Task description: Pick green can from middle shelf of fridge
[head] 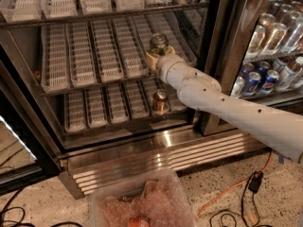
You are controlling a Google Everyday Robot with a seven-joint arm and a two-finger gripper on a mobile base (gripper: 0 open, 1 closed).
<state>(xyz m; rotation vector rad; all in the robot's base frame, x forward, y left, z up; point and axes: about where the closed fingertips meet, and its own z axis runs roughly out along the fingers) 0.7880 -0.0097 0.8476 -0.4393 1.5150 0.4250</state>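
The green can (159,42) stands upright on the middle shelf (94,56) of the fridge (142,151), in a white lane tray towards the right side. My gripper (155,59) is inside the fridge, right at the lower part of the can, at the end of my white arm (222,103), which reaches in from the lower right. The wrist hides the bottom of the can.
A shorter copper-orange can (160,100) stands on the rack below, under my arm. The neighbouring cooler on the right holds blue cans (253,79) and silver cans. A clear plastic bin (142,205) and cables (236,193) lie on the floor in front.
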